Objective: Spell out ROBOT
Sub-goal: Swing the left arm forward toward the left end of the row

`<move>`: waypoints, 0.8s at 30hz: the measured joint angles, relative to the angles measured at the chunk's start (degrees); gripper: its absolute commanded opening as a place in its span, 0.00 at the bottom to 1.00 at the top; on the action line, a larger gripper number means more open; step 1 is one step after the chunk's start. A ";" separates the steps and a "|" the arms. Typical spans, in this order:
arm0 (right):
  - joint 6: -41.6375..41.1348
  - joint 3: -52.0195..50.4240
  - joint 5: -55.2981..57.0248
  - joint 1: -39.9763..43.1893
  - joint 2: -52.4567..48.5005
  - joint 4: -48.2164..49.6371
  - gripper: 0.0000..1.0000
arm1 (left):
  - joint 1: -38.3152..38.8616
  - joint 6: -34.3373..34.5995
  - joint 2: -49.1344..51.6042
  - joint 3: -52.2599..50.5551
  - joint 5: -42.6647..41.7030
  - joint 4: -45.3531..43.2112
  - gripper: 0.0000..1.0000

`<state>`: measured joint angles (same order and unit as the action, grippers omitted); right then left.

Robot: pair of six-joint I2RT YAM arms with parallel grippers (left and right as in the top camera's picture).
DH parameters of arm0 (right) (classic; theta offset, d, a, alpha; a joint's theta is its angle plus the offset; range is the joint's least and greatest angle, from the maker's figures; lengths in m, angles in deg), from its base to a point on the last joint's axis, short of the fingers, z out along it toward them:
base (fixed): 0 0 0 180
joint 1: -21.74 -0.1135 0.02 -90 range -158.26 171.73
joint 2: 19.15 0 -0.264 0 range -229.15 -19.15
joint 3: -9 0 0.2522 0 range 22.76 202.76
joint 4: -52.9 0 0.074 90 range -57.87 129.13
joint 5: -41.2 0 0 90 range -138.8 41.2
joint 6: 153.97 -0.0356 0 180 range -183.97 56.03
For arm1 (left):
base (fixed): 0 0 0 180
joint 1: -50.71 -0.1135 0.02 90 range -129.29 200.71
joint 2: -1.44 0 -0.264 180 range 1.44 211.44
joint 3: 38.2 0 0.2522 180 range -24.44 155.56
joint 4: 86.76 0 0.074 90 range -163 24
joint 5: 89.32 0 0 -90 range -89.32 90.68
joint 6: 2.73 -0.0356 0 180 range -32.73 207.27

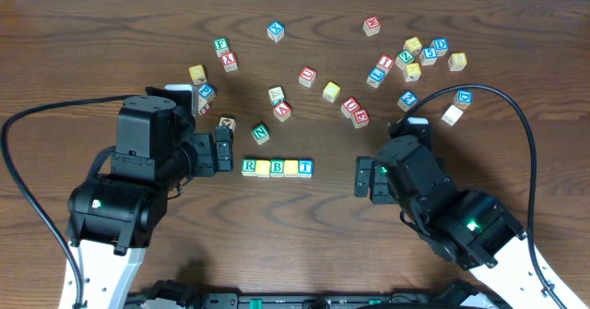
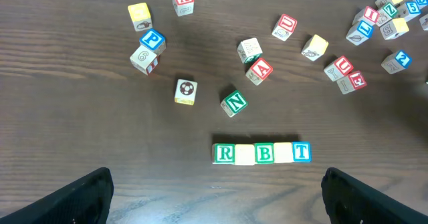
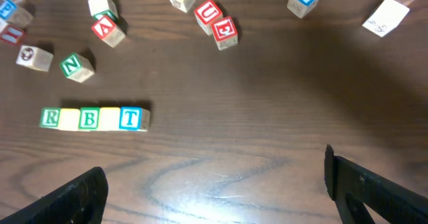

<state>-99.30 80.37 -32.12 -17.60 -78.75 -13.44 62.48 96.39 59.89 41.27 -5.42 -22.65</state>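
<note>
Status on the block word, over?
Left end effector open, empty. Right end effector open, empty. Cube row reads R, yellow, B, yellow, T. Nothing blocking.

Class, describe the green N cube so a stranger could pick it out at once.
On the wooden table, find the row of five cubes. Just beyond its R end sits the green N cube, turned askew. Unlike the red A cube beside it, it shows a green letter.
</note>
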 measured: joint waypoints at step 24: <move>0.02 0.00 -0.04 0.00 -0.02 -0.09 0.99 | 0.00 -4.07 7.43 -8.96 1.95 -0.35 0.43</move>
<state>-99.28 80.37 -32.16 -17.60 -78.77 -13.53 62.48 92.33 67.32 32.31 -3.48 -23.00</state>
